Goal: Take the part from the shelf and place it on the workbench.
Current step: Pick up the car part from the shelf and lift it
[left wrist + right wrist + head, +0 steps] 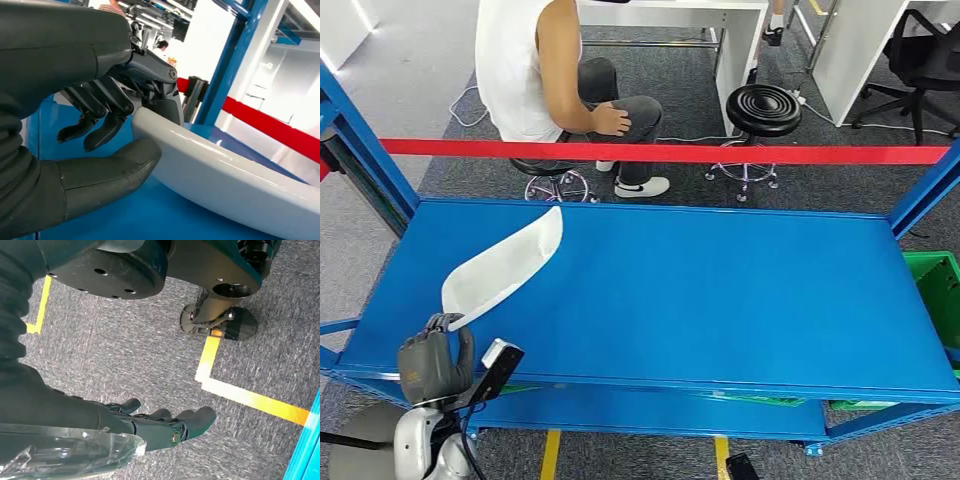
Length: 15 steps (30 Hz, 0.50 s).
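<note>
**Q:** Which step is in hand?

**A:** The grasp, I judge. My left hand is at the near left edge of the blue shelf, on the near end of the white part. In the left wrist view my fingers curl over the part's rim and my thumb lies under it. They look closed on it. How firm the grip is, I cannot tell.

**Q:** Where does the part lie?

**A:** On the shelf's top board, left side, long and curved, running away from me on a slant. Its far end looks to rest on the board; whether the near end is raised, I cannot tell.

**Q:** Your other hand?

**A:** My right hand hangs over grey carpet with yellow tape lines. Fingers stretched out, holding nothing.

**Q:** What does the next move call for?

**A:** A lift clear of the board, then a carry to the bench. The part is long and held at one end, so I expect it to droop or twist; a snug grip and a slow lift seem wise. A person sits beyond the red bar, well apart from the part.
</note>
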{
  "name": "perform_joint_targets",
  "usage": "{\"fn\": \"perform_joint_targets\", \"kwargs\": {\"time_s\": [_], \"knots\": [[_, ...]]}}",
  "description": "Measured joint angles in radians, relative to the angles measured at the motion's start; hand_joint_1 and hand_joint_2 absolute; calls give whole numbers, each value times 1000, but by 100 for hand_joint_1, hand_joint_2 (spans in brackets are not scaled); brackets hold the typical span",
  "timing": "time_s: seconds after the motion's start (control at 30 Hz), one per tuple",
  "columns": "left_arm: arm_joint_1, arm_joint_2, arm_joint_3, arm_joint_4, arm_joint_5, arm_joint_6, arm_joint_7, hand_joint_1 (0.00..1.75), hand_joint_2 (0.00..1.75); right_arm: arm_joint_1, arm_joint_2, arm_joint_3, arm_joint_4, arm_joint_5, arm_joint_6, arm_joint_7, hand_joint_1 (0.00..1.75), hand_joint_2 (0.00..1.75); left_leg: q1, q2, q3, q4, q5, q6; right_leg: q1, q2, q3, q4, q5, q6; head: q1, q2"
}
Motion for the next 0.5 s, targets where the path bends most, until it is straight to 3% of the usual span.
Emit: {"fn": "perform_joint_targets", "kwargs": {"time_s": [0.5], "knots": [[11, 0, -4, -33, -38, 0, 7, 175, 175, -1, -2, 13, 0, -12, 4, -2, 0, 175, 0, 0, 0, 0, 0, 0, 0, 0, 0, 0, 0, 0, 0, 0]]}}
